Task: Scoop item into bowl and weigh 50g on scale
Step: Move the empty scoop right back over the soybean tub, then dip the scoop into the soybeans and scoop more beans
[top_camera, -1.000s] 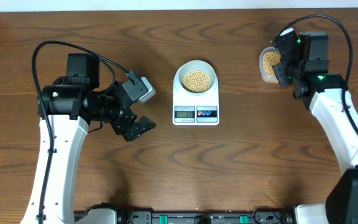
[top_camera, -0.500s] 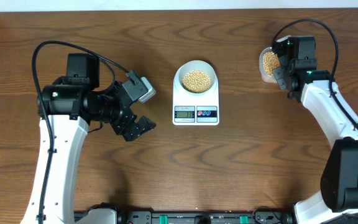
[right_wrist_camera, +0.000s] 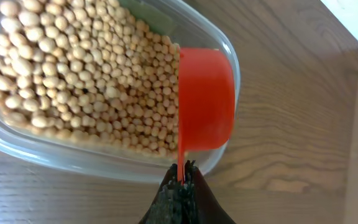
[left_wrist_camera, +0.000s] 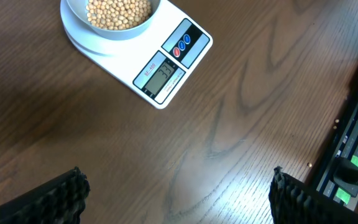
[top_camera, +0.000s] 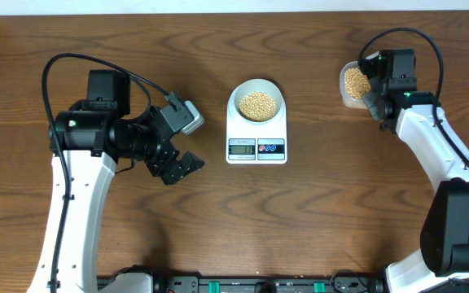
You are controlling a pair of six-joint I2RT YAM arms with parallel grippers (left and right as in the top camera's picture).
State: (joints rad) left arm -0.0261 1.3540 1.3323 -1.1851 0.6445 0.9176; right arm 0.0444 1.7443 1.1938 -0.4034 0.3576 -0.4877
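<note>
While right gripper [right_wrist_camera: 180,182] clamps the thin handle of a red plastic scoop [right_wrist_camera: 205,99], cup just ahead among small round tan beans [right_wrist_camera: 79,81] in a clear plastic tub [right_wrist_camera: 73,158], left gripper [left_wrist_camera: 178,199] hangs spread, empty.

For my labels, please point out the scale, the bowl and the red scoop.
scale [top_camera: 243,148], overhead view, its grey display.
bowl [top_camera: 234,102], overhead view, its left rim.
red scoop [right_wrist_camera: 205,99], right wrist view, its cup.

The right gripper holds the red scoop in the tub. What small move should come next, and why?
Probably push the scoop into the beans to load it: the right gripper grips its handle, no beans show on it, and it sits at the tub's end. I cannot read the scale.
</note>
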